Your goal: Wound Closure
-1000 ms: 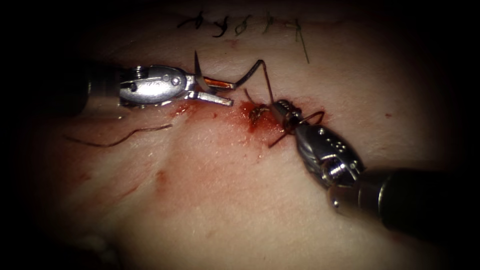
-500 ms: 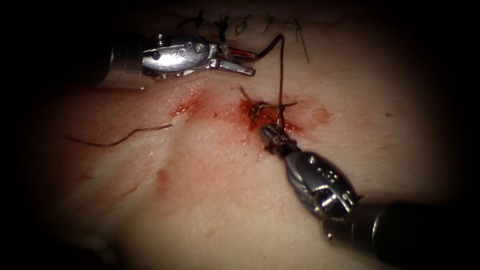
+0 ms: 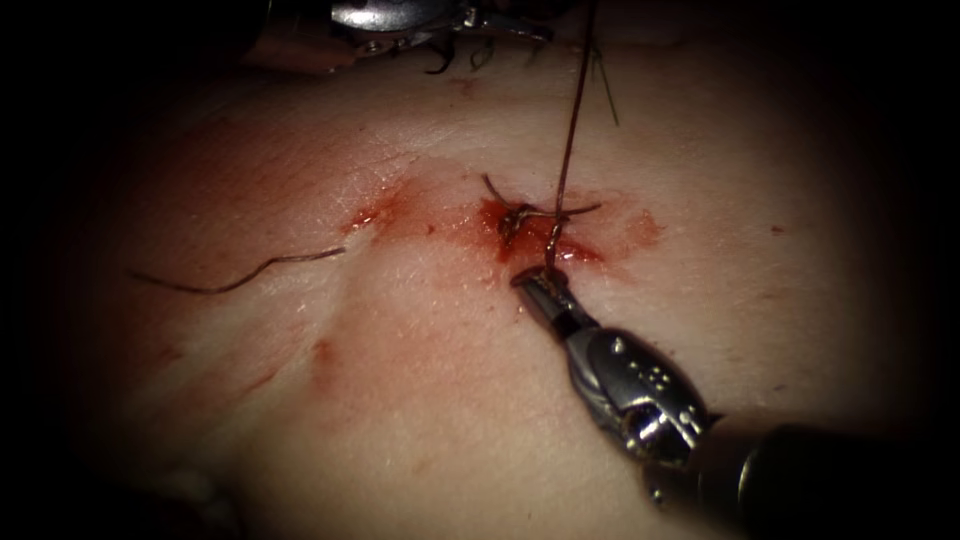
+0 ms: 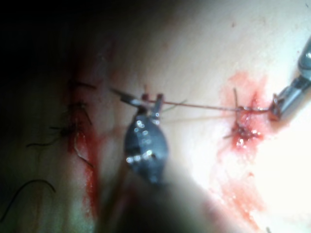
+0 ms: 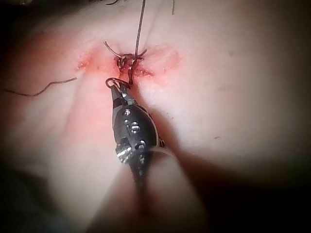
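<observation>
So at this point it was knot tightening, going by the previous second: the left tool (image 3: 440, 15) had pulled away to the far edge of the endoscope view, and the right tool (image 3: 535, 285) had backed off toward the camera, so the thread (image 3: 570, 130) went from slack to one straight taut line.

The left tool (image 4: 146, 101) was clamped on the needle; in its wrist view the strand ran straight from its jaws over to the knot (image 4: 243, 119). The right tool (image 5: 116, 90) was clenched on the short end of the thread, just on the near side of the knot (image 3: 525, 220), which sat in the red fluid (image 3: 590, 240) on the tissue (image 3: 420, 380).

A loose cut end of thread (image 3: 240, 275) lay well to the left, and older stitches (image 3: 480, 50) sat along the top.

My guess: the next bit needed steady, even opposing tension so the knot seats flat without tearing tissue.
</observation>
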Robot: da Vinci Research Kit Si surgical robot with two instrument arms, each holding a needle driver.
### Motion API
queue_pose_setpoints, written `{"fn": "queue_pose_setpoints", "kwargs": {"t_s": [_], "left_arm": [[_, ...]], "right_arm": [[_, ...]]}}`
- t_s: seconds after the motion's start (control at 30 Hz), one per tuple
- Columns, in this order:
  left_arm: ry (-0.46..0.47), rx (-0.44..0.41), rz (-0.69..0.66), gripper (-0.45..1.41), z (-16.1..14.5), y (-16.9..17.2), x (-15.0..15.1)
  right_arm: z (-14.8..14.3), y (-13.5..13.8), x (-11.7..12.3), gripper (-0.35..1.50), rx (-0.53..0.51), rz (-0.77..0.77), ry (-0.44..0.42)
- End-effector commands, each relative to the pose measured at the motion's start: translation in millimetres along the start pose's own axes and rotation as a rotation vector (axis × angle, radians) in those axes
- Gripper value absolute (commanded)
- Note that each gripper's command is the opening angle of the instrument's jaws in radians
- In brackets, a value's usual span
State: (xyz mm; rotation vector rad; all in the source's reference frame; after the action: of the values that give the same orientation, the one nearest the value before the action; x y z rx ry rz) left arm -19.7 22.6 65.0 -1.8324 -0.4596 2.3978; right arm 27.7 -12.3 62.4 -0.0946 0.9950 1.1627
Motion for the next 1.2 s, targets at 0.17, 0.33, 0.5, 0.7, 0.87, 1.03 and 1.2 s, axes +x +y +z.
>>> {"fn": "queue_pose_setpoints", "kwargs": {"t_s": [0.17, 0.33, 0.5, 0.7, 0.87, 1.03, 1.2], "left_arm": [[0.0, 0.008, -0.003, -0.45, 1.1, -1.3, -0.4], [0.0, 0.015, -0.005, -0.45, 1.7, -2.1, -0.3], [0.001, 0.018, -0.002, -0.45, 1.9, -2.9, -0.3], [0.002, 0.023, -0.007, -0.45, 1.5, -4.0, -0.1], [-0.007, 0.045, -0.007, -0.45, 1.1, -5.2, 0.0], [-0.016, 0.07, -0.012, -0.45, 1.1, -7.0, 0.4], [-0.014, 0.095, -0.013, -0.45, 2.0, -8.5, 0.5]], "right_arm": [[-0.1, -1.5, -1.5, -0.35, 0.026, -0.001, -0.018], [-0.2, -1.7, -2.8, -0.35, 0.034, -0.03, -0.032], [-0.6, -2.5, -2.9, -0.35, 0.07, -0.04, -0.043], [-0.8, -3.9, -3.1, -0.35, 0.122, -0.057, -0.065], [-0.9, -4.9, -3.1, -0.35, 0.154, -0.064, -0.07], [-0.9, -5.4, -3.1, -0.35, 0.168, -0.068, -0.073], [-1.3, -5.7, -3.5, -0.35, 0.186, -0.073, -0.085]]}}
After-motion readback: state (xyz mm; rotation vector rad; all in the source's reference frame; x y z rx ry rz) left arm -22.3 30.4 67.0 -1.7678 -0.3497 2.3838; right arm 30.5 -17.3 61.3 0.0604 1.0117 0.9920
